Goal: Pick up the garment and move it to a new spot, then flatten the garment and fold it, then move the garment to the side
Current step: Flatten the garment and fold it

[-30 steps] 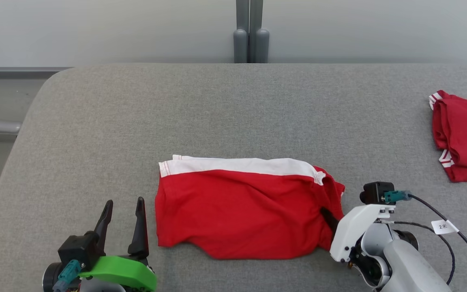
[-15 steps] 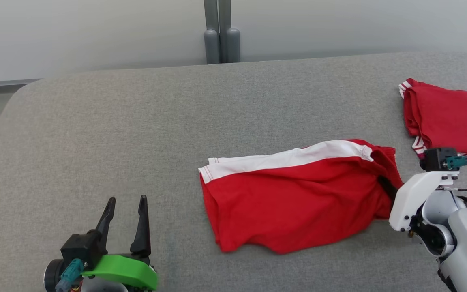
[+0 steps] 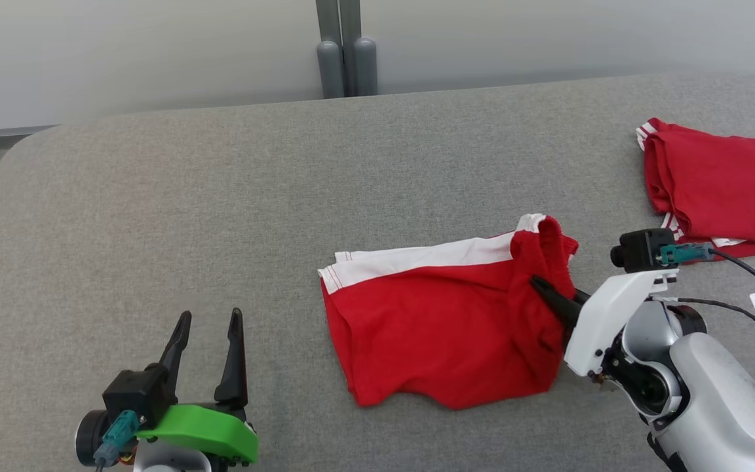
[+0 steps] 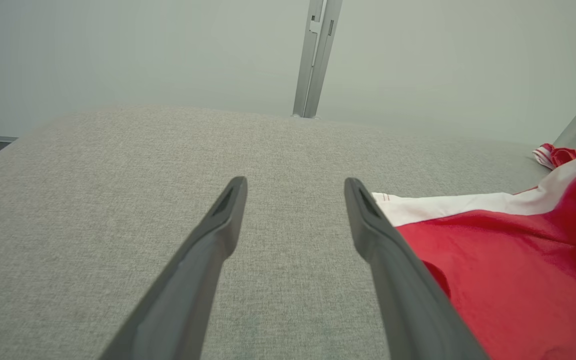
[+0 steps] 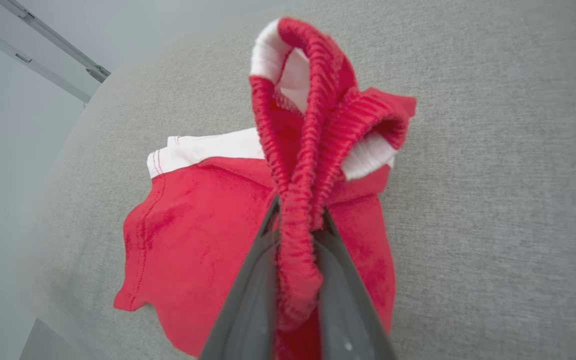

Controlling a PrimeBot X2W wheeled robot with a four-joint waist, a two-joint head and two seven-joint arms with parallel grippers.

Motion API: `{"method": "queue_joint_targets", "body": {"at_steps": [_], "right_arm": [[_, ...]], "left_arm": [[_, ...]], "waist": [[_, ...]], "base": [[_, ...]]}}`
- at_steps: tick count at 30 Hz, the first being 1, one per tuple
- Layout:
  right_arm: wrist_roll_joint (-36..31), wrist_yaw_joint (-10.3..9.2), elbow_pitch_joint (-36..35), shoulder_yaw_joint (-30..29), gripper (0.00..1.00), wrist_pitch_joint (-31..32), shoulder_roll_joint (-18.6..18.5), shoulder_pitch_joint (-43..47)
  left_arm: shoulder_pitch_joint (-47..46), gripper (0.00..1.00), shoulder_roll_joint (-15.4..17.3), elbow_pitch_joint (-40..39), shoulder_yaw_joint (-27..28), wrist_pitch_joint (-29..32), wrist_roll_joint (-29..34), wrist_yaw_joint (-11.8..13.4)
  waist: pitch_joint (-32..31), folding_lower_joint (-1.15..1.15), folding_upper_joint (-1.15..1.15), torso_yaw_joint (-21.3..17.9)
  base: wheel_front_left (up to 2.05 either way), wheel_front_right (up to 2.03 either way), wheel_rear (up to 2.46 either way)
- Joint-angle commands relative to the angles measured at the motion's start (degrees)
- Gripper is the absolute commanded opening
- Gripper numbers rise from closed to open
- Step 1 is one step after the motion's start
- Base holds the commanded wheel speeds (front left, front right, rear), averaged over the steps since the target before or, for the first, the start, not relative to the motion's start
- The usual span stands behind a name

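The garment (image 3: 443,328) is a red piece with a white band along its far edge, lying on the grey padded table (image 3: 220,196). Its right end is bunched and lifted off the surface. My right gripper (image 3: 544,290) is shut on that ribbed red hem; in the right wrist view the hem (image 5: 313,125) stands up in a loop above the closed right gripper (image 5: 298,212). My left gripper (image 3: 210,321) stands open near the table's front left, a short way left of the garment, with nothing between its fingers. In the left wrist view my left gripper (image 4: 295,187) points across bare cloth, with the garment (image 4: 493,270) to its right.
A second red garment (image 3: 718,190) with white trim lies folded at the table's far right, also seen in the left wrist view as a red garment edge (image 4: 553,154). A grey post (image 3: 341,52) rises behind the table's far edge. The table's rounded left corner is at the far side.
The head camera has turned, shifting the whole picture. My right gripper has raised the garment's right end and drawn it leftward, so it now stands bunched. The left gripper stays open and still.
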Motion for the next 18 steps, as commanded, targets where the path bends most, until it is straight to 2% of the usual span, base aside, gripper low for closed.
{"method": "queue_joint_targets", "body": {"at_steps": [1,9,18], "right_arm": [[0.73,0.01,-1.31,0.71,0.0,0.19,0.47,0.7],[3.95,0.01,-5.39,5.6,0.0,0.98,4.84,0.5],[3.11,0.01,0.6,9.53,0.0,-0.33,9.38,-1.68]], "left_arm": [[-0.68,1.0,-0.09,0.21,0.22,-0.15,0.41,-0.19],[-0.59,1.0,-0.53,0.45,0.35,-0.15,0.51,-0.59],[-1.15,1.0,-1.44,0.72,0.44,-0.15,0.75,-1.05]], "waist": [[-0.37,0.0,0.0,0.55],[-1.18,0.0,0.0,2.88],[-1.04,0.0,0.0,6.09]], "base": [[0.0,0.0,0.0],[0.0,0.0,0.0],[0.0,0.0,0.0]]}}
